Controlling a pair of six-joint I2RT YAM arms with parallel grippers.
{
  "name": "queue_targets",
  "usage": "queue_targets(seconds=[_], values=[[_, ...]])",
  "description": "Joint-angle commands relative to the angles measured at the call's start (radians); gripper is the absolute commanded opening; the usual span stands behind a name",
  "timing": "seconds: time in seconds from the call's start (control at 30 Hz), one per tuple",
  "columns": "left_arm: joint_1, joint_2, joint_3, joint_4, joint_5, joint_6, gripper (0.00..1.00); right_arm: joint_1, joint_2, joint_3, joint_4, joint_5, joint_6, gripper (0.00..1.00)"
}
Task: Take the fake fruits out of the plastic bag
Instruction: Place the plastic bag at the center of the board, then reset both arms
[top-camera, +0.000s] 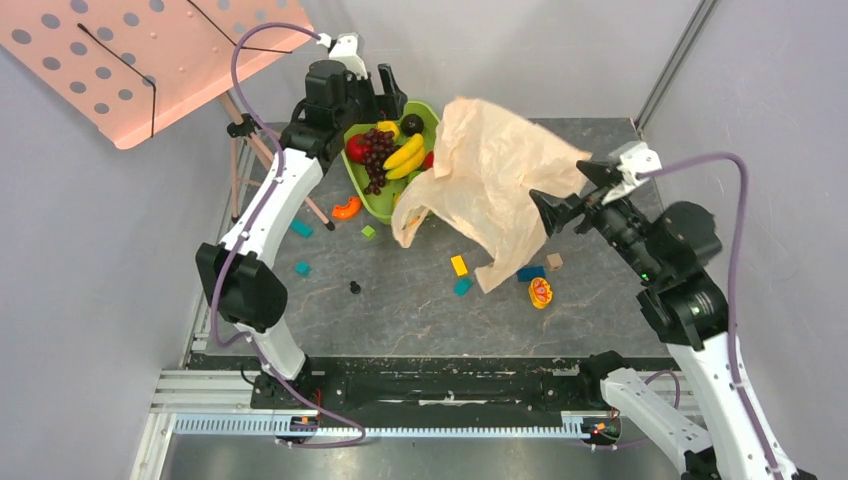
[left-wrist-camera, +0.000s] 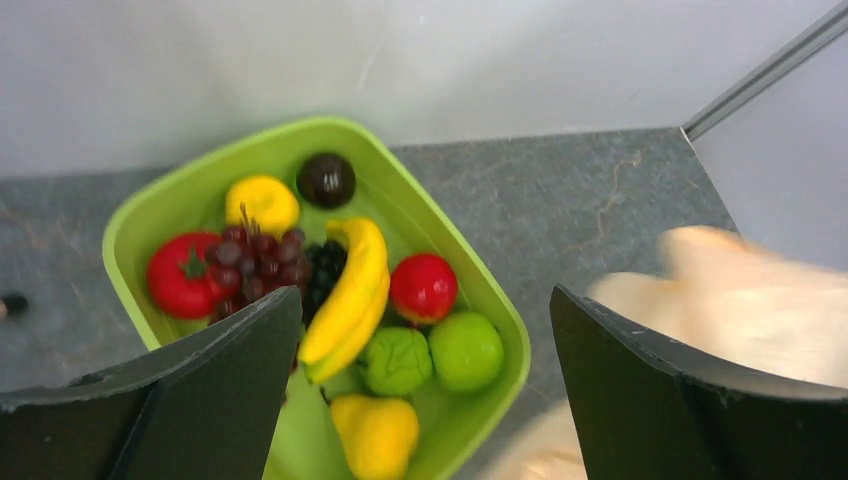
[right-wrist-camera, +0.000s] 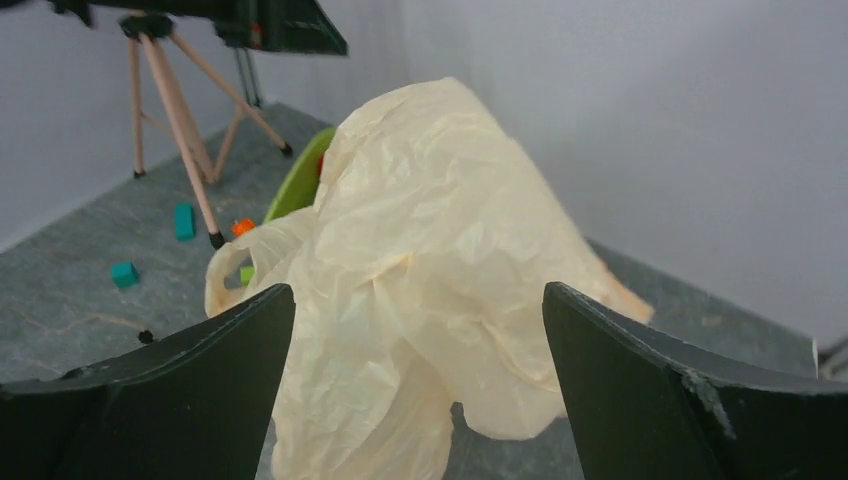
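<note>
The green tub (top-camera: 372, 203) at the back holds the red-purple grape bunch (top-camera: 377, 150), the banana (top-camera: 405, 155) and the small round yellow fruit (top-camera: 388, 128). In the left wrist view the grape bunch (left-wrist-camera: 255, 262), banana (left-wrist-camera: 350, 290) and yellow fruit (left-wrist-camera: 262, 203) lie in the tub (left-wrist-camera: 180, 195). My left gripper (top-camera: 392, 95) (left-wrist-camera: 425, 300) is open and empty above the tub. The peach plastic bag (top-camera: 490, 170) (left-wrist-camera: 760, 300) (right-wrist-camera: 440, 230) is falling in mid-air right of the tub. My right gripper (top-camera: 560, 190) (right-wrist-camera: 420, 290) is open at the bag's right side, holding nothing.
The tub also holds a red tomato (left-wrist-camera: 180, 275), a red ball (left-wrist-camera: 423, 287), green fruits (left-wrist-camera: 465, 350), a yellow pear (left-wrist-camera: 378, 435) and blackish grapes. Small blocks (top-camera: 459, 265) and an orange slice (top-camera: 540, 292) lie on the table. A pink music stand (top-camera: 150, 60) stands at back left.
</note>
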Motion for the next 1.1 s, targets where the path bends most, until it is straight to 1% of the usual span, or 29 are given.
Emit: queue_targets(seconds=[0.0,0.1,0.2,0.33,0.4,0.47,0.5,0.6,0.7,0.87,1.07], values=[[0.006,-0.083,-0.024,-0.19,-0.039,-0.201,1.0,-0.001,0.02,0.013,-0.099,0.218,0.059,0.98],[0.004,-0.153,-0.114,-0.212,-0.02,-0.243,1.0,-0.001,0.009,0.031,-0.112,0.367,0.072,0.98],[0.004,-0.249,-0.237,-0.181,-0.02,-0.256,1.0,-0.002,-0.004,0.027,-0.121,0.423,0.072,0.98],[-0.001,-0.363,-0.38,-0.135,0.012,-0.258,1.0,-0.001,-0.006,-0.013,-0.142,0.423,0.12,0.98],[-0.01,-0.432,-0.464,-0.102,0.016,-0.291,1.0,-0.003,-0.011,-0.054,-0.141,0.406,0.136,0.98],[-0.036,-0.499,-0.555,-0.047,0.014,-0.311,1.0,-0.002,-0.027,-0.105,-0.133,0.394,0.146,0.98],[-0.054,-0.525,-0.585,-0.048,-0.007,-0.31,1.0,-0.001,-0.04,-0.133,-0.125,0.385,0.147,0.98],[-0.128,-0.59,-0.625,-0.093,-0.051,-0.286,1.0,-0.001,-0.087,-0.216,-0.111,0.39,0.16,0.98],[-0.175,-0.656,-0.661,-0.172,-0.099,-0.284,1.0,-0.001,-0.144,-0.306,-0.091,0.394,0.213,0.98],[-0.208,-0.801,-0.781,-0.226,-0.09,-0.302,1.0,-0.001,-0.223,-0.432,-0.069,0.35,0.264,0.98],[-0.219,-0.944,-0.889,-0.288,-0.113,-0.262,1.0,-0.001,-0.289,-0.547,-0.095,0.364,0.3,0.98]])
